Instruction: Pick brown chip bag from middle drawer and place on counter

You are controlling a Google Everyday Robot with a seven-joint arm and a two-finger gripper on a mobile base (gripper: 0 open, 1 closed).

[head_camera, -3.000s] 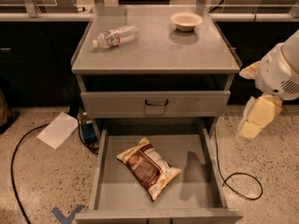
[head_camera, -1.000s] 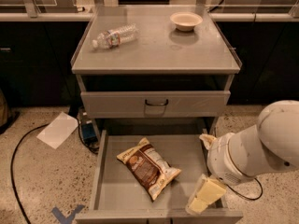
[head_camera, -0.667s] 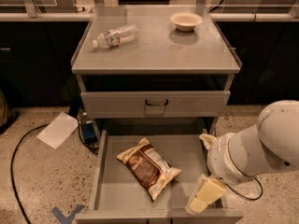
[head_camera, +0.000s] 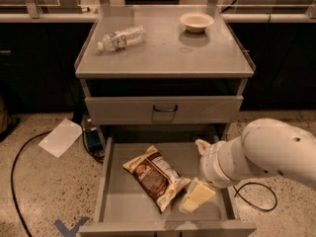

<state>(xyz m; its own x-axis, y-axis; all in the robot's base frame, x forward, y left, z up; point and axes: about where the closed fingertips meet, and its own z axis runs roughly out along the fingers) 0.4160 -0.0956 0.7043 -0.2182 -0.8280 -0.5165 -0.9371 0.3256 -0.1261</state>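
The brown chip bag (head_camera: 154,177) lies flat and slantwise on the floor of the open middle drawer (head_camera: 118,204), near its centre. My gripper (head_camera: 197,195), cream-coloured at the end of a bulky white arm (head_camera: 266,152), reaches in from the right. It hangs low inside the drawer, right beside the bag's near right end. I cannot tell if it touches the bag. The counter (head_camera: 163,53) is the grey top of the cabinet above.
A water bottle (head_camera: 121,37) lies at the counter's back left and a small bowl (head_camera: 196,21) stands at its back right. The closed drawer front with a dark handle (head_camera: 164,108) is above the open drawer. A paper sheet (head_camera: 60,137) and cables (head_camera: 256,196) lie on the floor.
My arm came down from beside the cabinet into the drawer. In the last second the gripper has moved left, closer to the bag. The bag has not moved.
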